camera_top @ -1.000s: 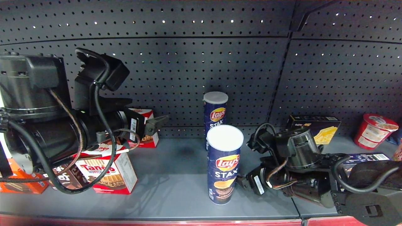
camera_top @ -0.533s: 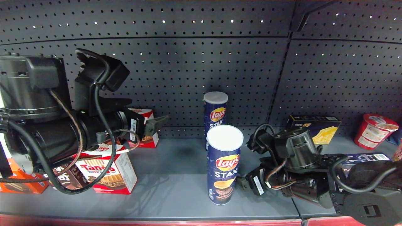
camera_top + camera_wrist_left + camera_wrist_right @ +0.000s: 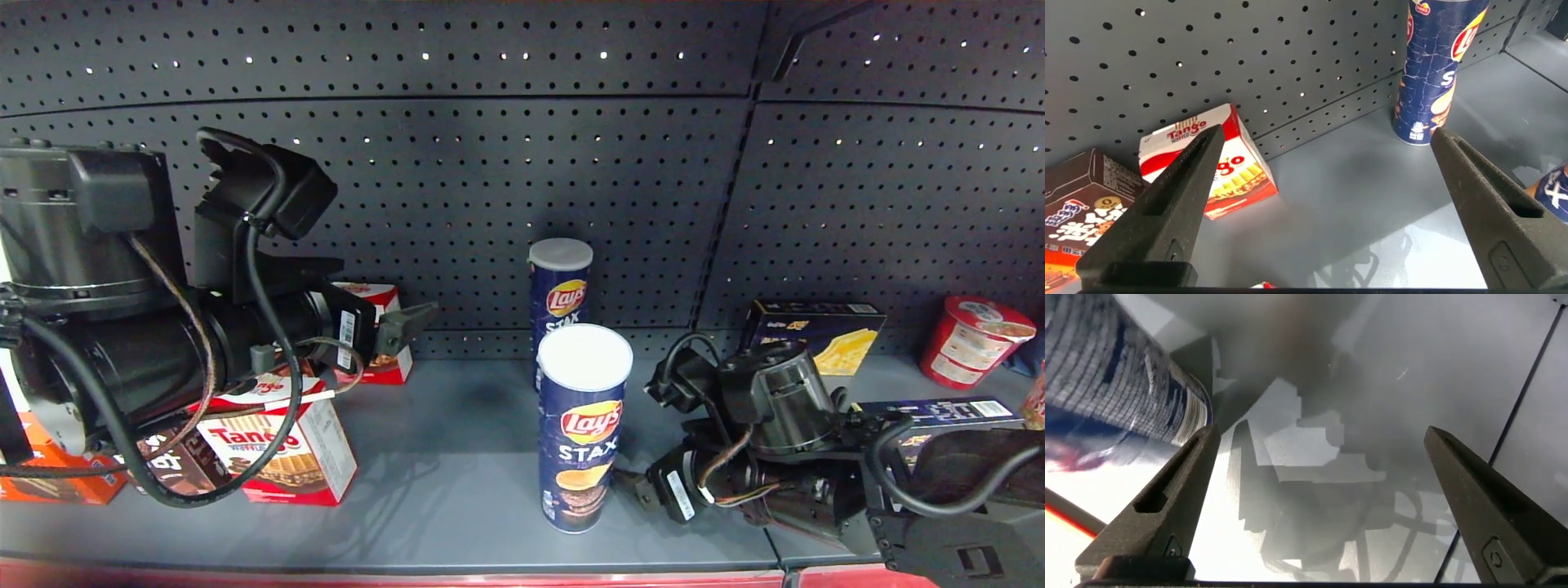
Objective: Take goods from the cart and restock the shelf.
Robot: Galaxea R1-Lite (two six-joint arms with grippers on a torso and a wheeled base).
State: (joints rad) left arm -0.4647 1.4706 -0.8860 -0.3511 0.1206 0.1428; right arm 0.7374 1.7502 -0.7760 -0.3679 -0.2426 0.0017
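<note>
Shelf [image 3: 457, 498]: bare deck lies between the wafer box [image 3: 282, 453] and the front can [image 3: 583, 425], which stands near the front edge. Front can upright, lid up, long axis vertical, directly before the rear can [image 3: 560, 286]. Right gripper [image 3: 630, 483] sits low, just beside the front can's base on its right, jaws wide, holding nothing. Left gripper [image 3: 1327, 135]: jaws wide, holding nothing.
</note>
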